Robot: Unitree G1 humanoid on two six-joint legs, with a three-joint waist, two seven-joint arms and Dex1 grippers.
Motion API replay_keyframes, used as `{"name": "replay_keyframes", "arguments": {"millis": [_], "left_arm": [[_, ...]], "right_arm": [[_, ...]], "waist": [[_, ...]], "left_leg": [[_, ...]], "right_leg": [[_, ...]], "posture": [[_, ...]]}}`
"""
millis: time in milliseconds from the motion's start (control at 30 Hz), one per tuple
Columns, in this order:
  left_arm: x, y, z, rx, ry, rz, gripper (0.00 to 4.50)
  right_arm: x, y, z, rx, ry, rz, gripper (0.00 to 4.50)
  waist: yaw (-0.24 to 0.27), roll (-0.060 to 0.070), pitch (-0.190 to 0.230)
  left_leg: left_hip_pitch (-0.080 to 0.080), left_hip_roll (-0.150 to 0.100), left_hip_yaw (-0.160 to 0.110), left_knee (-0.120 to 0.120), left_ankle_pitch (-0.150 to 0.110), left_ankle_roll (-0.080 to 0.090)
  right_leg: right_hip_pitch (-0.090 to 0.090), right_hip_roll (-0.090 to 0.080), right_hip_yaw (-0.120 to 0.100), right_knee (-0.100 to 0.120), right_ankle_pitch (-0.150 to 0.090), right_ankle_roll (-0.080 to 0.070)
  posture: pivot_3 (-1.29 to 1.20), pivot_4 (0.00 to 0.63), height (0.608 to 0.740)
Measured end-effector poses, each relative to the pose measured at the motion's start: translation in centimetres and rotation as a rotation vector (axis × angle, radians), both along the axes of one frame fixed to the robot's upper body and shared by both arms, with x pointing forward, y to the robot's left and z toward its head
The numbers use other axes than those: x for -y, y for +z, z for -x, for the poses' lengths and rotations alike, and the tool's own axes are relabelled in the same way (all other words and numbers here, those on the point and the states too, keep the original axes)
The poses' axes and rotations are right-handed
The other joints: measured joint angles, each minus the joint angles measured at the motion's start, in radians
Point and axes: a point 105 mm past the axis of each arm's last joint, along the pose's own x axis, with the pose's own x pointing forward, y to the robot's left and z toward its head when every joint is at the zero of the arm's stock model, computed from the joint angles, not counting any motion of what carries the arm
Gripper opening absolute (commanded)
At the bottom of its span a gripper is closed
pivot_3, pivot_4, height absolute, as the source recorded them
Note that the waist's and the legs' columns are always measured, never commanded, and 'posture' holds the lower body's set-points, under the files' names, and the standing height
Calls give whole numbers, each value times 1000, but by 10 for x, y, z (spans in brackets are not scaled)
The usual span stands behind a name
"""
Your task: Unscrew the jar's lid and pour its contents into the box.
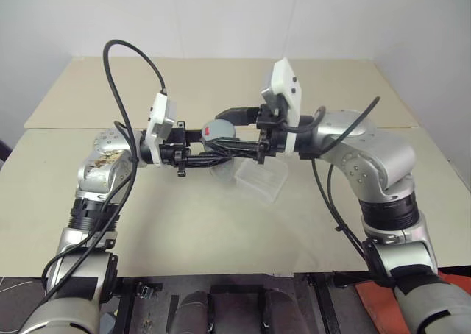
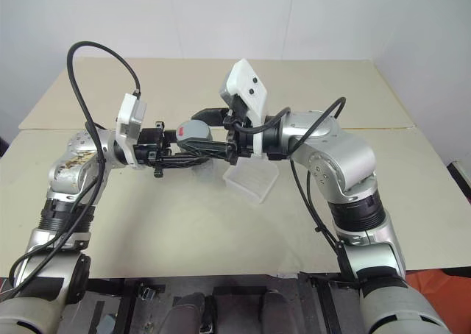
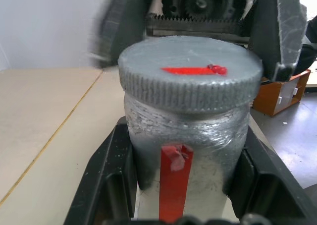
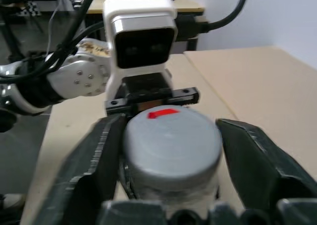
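Observation:
The silvery jar point(image 3: 208, 136) with a red label stripe stands upright in the air above the table, and my left gripper point(image 1: 228, 152) is shut on its body from the left. Its grey ribbed lid point(image 3: 190, 71), marked red on top, sits on the jar. My right gripper point(image 4: 168, 123) comes in from the right and is shut on the lid, one finger on each side. The clear plastic box point(image 1: 261, 179) rests on the table just below and to the right of the jar. The jar's wrapping hides the contents.
The beige table point(image 1: 184, 224) spreads out under both arms, with a second table point(image 1: 221, 76) joined behind it and a white wall beyond. An orange bin point(image 3: 280, 93) stands off the table on the floor.

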Motion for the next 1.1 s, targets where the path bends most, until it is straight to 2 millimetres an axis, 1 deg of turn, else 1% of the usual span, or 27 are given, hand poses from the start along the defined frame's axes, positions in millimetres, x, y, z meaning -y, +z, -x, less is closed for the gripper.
{"name": "replay_keyframes", "arguments": {"millis": [133, 233, 333, 467, 533, 600, 800, 833, 867, 967, 1033, 1100], "left_arm": [[0, 1, -1, -2, -4, -5, 2117], [-3, 3, 1, -3, -21, -21, 2117], [-4, 6, 15, -17, -116, -49, 2117], [0, 11, 43, -7, -290, -123, 2117], [0, 13, 51, -18, -326, -144, 2117], [-4, 13, 54, -30, -327, -149, 2117], [-10, 11, 50, -45, -293, -125, 2117], [-10, 11, 49, -43, -280, -113, 2117], [-10, 11, 48, -42, -269, -98, 2117], [-7, 7, 47, -47, -256, -75, 2117], [-8, 8, 46, -36, -230, -63, 2117], [-15, 11, 42, -21, -168, -36, 2117]], "right_arm": [[-1, 1, -1, -5, 10, -2, 2764], [-2, 1, -2, -11, 64, -20, 2764], [-3, 1, 6, 4, 246, -18, 2764], [-4, 4, 22, 57, 599, 31, 2764], [-7, 5, 25, 72, 705, 46, 2764], [-13, 6, 25, 77, 752, 45, 2764], [-21, 4, 17, 128, 762, 36, 2764], [-22, 5, 15, 141, 752, 31, 3480], [-21, 5, 13, 153, 733, 35, 3646], [-14, 5, 10, 176, 657, 28, 4486], [-1, 0, 6, 155, 568, 15, 4486], [15, -4, 3, 129, 465, -4, 4486]], "waist": [[-1, 0, 0], [-1, 0, 0], [-3, 0, 0], [-6, 1, 0], [-6, 1, 0], [-7, 1, 0], [0, 1, 0], [0, 1, 0], [1, 1, 0], [5, 1, 0], [6, 1, 0], [6, 1, 0]], "left_leg": [[0, 0, 0, 0, 0, 0], [0, 0, 0, 0, 0, 0], [-1, 0, 0, 0, 0, 0], [0, 1, 0, 1, 0, 0], [0, 1, -1, 1, 0, 0], [1, 1, -1, 1, 0, 0], [0, 1, -1, 1, 1, -1], [0, 1, -1, 2, 1, -1], [0, 1, -1, 2, 1, -1], [-1, 1, -1, 2, 1, -1], [-2, 1, -1, 2, 1, -1], [-1, 1, -1, 2, 1, -1]], "right_leg": [[0, 0, 0, 0, 0, 0], [0, 1, 0, 0, 0, 0], [0, 1, 0, 0, 0, 0], [0, 2, 0, 0, 0, 0], [0, 1, 0, 1, 0, 0], [0, 1, 0, 1, 0, 0], [0, 1, 0, 1, 0, 0], [0, 1, 0, 1, 0, 0], [-1, 1, 0, 1, 0, 0], [0, 1, -1, 1, 0, 0], [-1, 1, -1, 1, 0, 0], [-2, 0, -1, 2, 0, 0]], "posture": [[0, 150, 740], [0, 150, 740], [0, 150, 740], [0, 150, 740], [0, 150, 740], [0, 150, 740], [0, 150, 740], [0, 150, 740], [0, 150, 740], [0, 150, 740], [0, 150, 740], [0, 150, 740]]}}
